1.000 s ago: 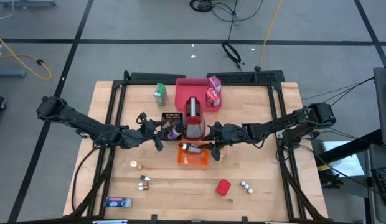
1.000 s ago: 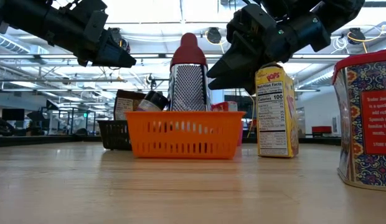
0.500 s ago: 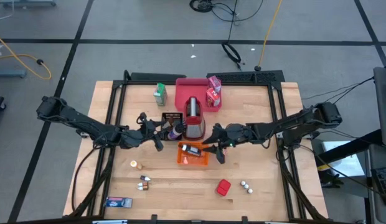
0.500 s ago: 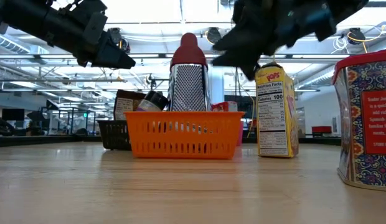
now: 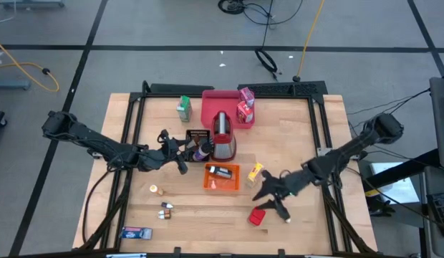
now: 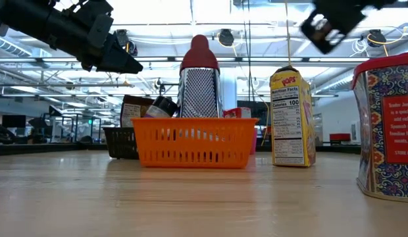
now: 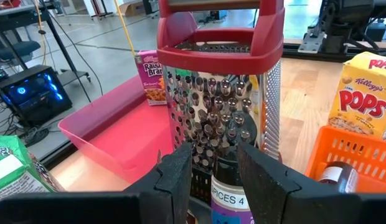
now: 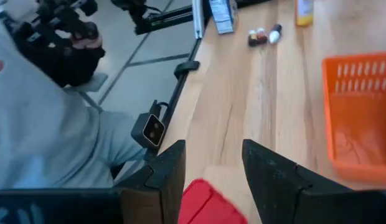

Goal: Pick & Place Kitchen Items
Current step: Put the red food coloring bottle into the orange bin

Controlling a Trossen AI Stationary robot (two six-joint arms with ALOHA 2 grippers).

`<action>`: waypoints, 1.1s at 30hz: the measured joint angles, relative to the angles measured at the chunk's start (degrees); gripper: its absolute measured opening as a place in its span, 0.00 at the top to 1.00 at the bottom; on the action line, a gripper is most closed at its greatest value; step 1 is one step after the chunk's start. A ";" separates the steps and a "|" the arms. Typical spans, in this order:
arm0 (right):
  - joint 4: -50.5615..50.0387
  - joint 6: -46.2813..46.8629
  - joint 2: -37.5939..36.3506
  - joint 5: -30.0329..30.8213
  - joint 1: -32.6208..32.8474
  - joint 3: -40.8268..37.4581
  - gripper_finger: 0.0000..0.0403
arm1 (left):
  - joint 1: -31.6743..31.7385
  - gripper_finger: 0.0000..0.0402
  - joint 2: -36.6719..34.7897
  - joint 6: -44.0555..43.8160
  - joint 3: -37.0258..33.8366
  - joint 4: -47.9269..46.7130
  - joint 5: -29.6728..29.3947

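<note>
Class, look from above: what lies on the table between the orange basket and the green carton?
In the high view, the black basket and the red-topped grater lie between the orange basket and the green carton.

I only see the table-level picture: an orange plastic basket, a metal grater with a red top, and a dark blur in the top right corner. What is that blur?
Observer: That is the right tool. From above, it hangs over the table next to a small red box.
Operator: Is it holding the box?
Observer: No. Its wrist camera shows its two fingers apart, and the box shows between them, ungripped.
Operator: And the dark arm at upper left?
Observer: The left tool points at the red-topped metal grater. Its fingers are apart, and a purple-labelled spice bottle sits just beyond them.
</note>
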 joint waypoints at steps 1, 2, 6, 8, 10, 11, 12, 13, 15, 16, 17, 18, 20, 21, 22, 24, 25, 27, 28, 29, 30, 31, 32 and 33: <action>0.03 1.33 0.00 2.46 1.67 -0.36 0.63 | 0.00 0.67 0.00 0.00 0.00 0.00 -0.02; -0.06 2.82 0.00 4.84 3.35 -0.67 0.63 | 0.00 0.67 0.00 0.00 0.00 0.00 -0.02; -0.36 8.63 0.00 12.69 9.12 -1.66 0.63 | -0.02 0.67 0.00 0.00 0.00 0.00 0.00; -0.39 10.89 0.00 16.17 11.73 -2.11 0.63 | -0.02 0.67 0.00 0.00 0.00 0.02 -0.02; -0.34 13.18 0.00 18.65 14.16 -2.57 0.63 | -0.02 0.67 0.00 0.00 0.00 0.02 -0.02; -0.30 14.65 0.00 19.52 15.25 -2.93 0.63 | -0.02 0.67 0.00 0.01 0.00 0.02 -0.01; -0.33 16.32 0.00 20.63 16.34 -3.38 0.63 | -0.01 0.67 0.00 0.00 0.00 0.01 -0.01; -0.34 17.94 0.00 21.47 17.36 -3.85 0.63 | -0.02 0.67 0.00 0.00 0.00 0.00 0.00; -0.37 21.44 0.00 23.76 19.34 -4.92 0.63 | 0.00 0.67 0.00 0.00 0.00 0.02 0.00; -0.47 23.39 0.00 24.84 20.22 -5.48 0.63 | -0.01 0.67 0.00 0.00 0.00 0.02 -0.01; -0.56 25.28 0.02 25.85 21.05 -6.11 0.63 | -0.02 0.67 0.00 0.00 0.00 0.02 0.00; -0.65 27.13 0.02 26.80 21.77 -6.73 0.63 | -0.01 0.67 0.00 0.00 0.00 0.01 -0.02; -0.69 30.47 0.02 28.19 23.04 -7.74 0.63 | 0.00 0.67 0.00 0.00 0.00 0.02 -0.02; -0.62 31.95 0.02 28.46 23.57 -8.24 0.63 | -0.02 0.67 0.00 0.00 0.00 0.02 0.00; -0.56 33.44 0.02 28.76 23.97 -8.73 0.63 | -0.01 0.67 0.00 0.00 0.00 0.02 -0.01; -0.80 36.83 0.02 29.14 24.68 -9.73 0.63 | 0.00 0.67 0.00 0.00 0.00 0.02 -0.02; -0.85 38.26 0.02 29.38 24.95 -10.14 0.63 | -0.02 0.67 0.00 0.00 0.00 0.02 -0.01; -0.81 40.16 0.02 29.54 25.27 -10.80 0.63 | -0.01 0.67 0.00 0.00 0.00 0.02 -0.02; -0.80 40.93 0.02 29.54 25.38 -11.06 0.63 | -0.02 0.67 0.00 0.00 0.00 0.02 -0.02; -0.78 41.49 0.02 29.51 25.41 -11.32 0.63 | 0.00 0.67 0.00 0.00 0.00 0.02 -0.01; -0.84 41.98 0.02 29.48 25.41 -11.51 0.63 | -0.02 0.67 0.00 0.00 0.00 0.02 -0.02; -0.86 42.40 0.02 29.48 25.41 -11.71 0.63 | 0.00 0.67 0.00 0.00 0.00 0.02 -0.01; -1.23 42.93 0.02 29.45 25.41 -11.83 0.63 | -0.01 0.67 0.00 0.00 0.00 0.02 -0.01; -1.75 43.81 0.02 29.29 25.41 -11.96 0.63 | -0.02 0.67 0.00 0.00 0.00 0.02 -0.02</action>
